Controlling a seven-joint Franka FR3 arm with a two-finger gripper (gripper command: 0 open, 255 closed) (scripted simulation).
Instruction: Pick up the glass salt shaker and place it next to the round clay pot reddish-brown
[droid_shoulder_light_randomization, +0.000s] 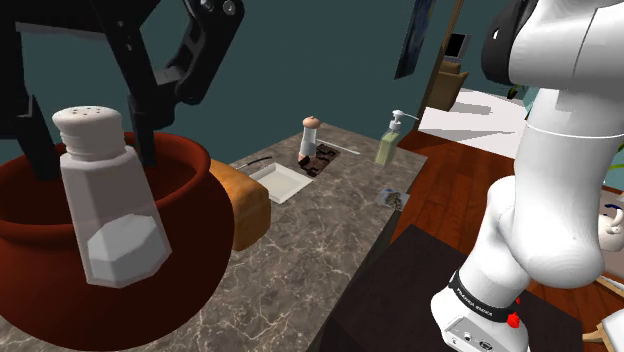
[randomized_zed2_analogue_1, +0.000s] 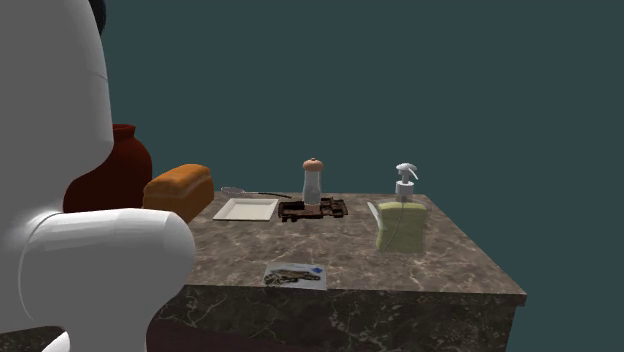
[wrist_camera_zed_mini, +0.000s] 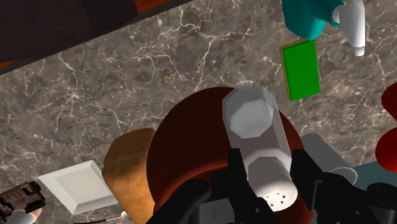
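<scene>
Marble counter (droid_shoulder_light_randomization: 300, 262): open stretch beside the pot (droid_shoulder_light_randomization: 200, 235); claw (wrist_camera_zed_mini: 267, 177) clasps the tilted shaker (droid_shoulder_light_randomization: 112, 205) over it.

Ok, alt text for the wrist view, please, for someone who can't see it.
The black jaws clasp a pale, faceted salt shaker by its cap end, over a round reddish-brown pot. Beside the pot on the marbled counter lie an orange-brown loaf, then a white square dish.
</scene>
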